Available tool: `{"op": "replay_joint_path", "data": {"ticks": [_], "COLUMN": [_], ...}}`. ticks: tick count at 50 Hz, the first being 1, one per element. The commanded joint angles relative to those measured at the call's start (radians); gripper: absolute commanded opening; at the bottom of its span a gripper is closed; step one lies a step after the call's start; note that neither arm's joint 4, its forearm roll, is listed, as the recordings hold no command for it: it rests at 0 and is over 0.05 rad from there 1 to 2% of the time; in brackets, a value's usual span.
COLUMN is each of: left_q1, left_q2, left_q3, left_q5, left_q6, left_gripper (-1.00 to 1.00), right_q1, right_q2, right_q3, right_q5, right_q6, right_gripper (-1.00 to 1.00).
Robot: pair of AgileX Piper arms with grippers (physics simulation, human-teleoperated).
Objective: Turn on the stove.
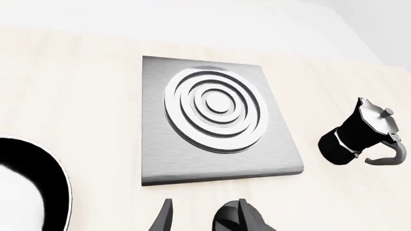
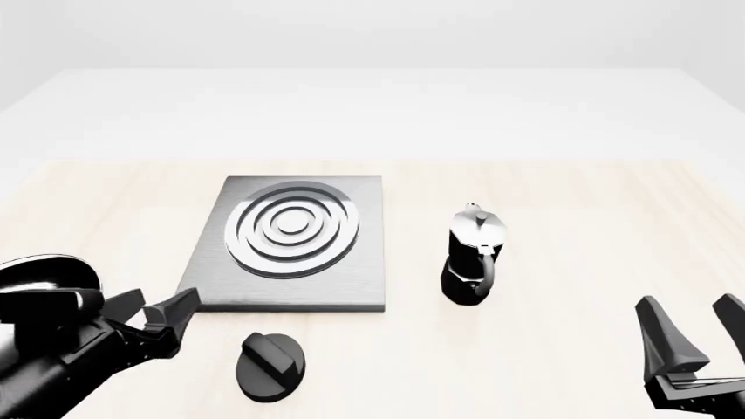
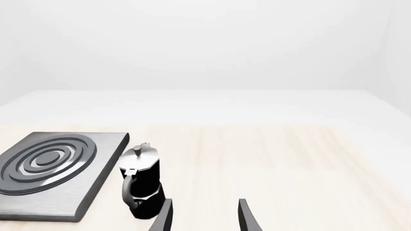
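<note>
- The stove (image 2: 291,244) lies flat on the tabletop (image 2: 559,192), left of centre in my front view, its silver burner rings (image 2: 292,228) bare, with nothing set on them.
- Its knob (image 2: 271,366) is a separate black disc with a raised ridge, sitting on the tabletop just in front of the slab's near edge, apart from it. I can't read an on or off mark, so I can't say which way it is set.
- My left gripper (image 2: 174,316) hangs near the slab's near left corner, close to the knob but not touching it. The fingers are spread and hold nothing.
- The left wrist view looks down over the slab, and the knob is partly in it, at the bottom edge.
- A moka pot (image 2: 473,259) stands upright just right of the stove, clear of it.
- My right gripper (image 2: 695,336) sits well off to the right, fingers apart and empty.
- Judged from this, the task is barely started. I have yet to reach, grip and twist the knob.
</note>
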Motion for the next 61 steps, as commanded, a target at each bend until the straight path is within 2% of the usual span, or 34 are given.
{"op": "replay_joint_path", "data": {"ticks": [1,4,10,12,14,16,17,18,20,22,23,25,32,33,34,36,38,41,42,45,61], "left_q1": [0.029,0.03,0.023,0.021,0.025,0.029,0.041,0.043,0.046,0.04,0.046,0.032,0.03,0.035,0.031,0.029,0.03,0.03,0.034,0.034,0.06], "left_q2": [-0.373,-0.47,-0.56,-0.645,-0.711,-0.749,-0.753,-0.755,-0.756,-0.756,-0.757,-0.757,-0.757,-0.757,-0.757,-0.757,-0.757,-0.757,-0.757,-0.757,-0.757], "left_q3": [0.007,0.003,0.01,-0.008,-0.007,-0.01,-0.008,-0.01,-0.022,-0.026,-0.036,-0.038,0.008,0.016,0.013,0.003,-0.002,-0.026,-0.034,-0.03,-0.039], "left_q5": [0.255,0.334,0.415,0.484,0.537,0.569,0.572,0.571,0.577,0.574,0.574,0.566,0.483,0.48,0.459,0.455,0.463,0.487,0.498,0.506,0.585], "left_q6": [0.033,0.05,0.058,0.079,0.052,0.059,0.048,-0.011,0.012,0.001,0.023,0.01,0.032,0.021,-0.02,-0.011,-0.043,-0.024,0.002,-0.011,0.035], "left_gripper": [1.0,1.0,1.0,1.0,1.0,1.0,1.0,1.0,1.0,1.0,1.0,1.0,1.0,1.0,1.0,1.0,1.0,1.0,1.0,1.0,1.0], "right_q1": [0.001,0.001,0.0,0.001,0.001,0.001,0.0,-0.003,-0.005,-0.006,-0.007,-0.007,-0.006,-0.006,-0.006,-0.006,-0.007,-0.008,-0.008,-0.007,-0.008], "right_q2": [-0.034,-0.034,-0.04,-0.043,-0.05,-0.061,-0.067,-0.081,-0.103,-0.104,-0.112,-0.114,-0.119,-0.119,-0.119,-0.118,-0.118,-0.12,-0.121,-0.12,-0.12], "right_q3": [0.0,0.0,0.0,0.0,0.0,0.0,0.0,0.0,0.0,0.0,0.0,0.0,0.0,0.0,0.0,0.0,0.0,0.0,0.0,0.0,0.0], "right_q5": [0.022,0.02,0.026,0.029,0.033,0.041,0.046,0.056,0.071,0.071,0.075,0.077,0.079,0.079,0.078,0.077,0.077,0.077,0.077,0.077,0.076], "right_q6": [-0.004,-0.001,-0.004,-0.003,-0.003,-0.003,-0.001,0.0,0.002,0.002,0.004,0.004,0.006,0.005,0.004,0.004,0.004,0.001,0.001,0.001,0.006], "right_gripper": [1.0,1.0,1.0,1.0,1.0,1.0,1.0,1.0,1.0,1.0,1.0,1.0,1.0,1.0,1.0,1.0,1.0,1.0,1.0,1.0,1.0]}}
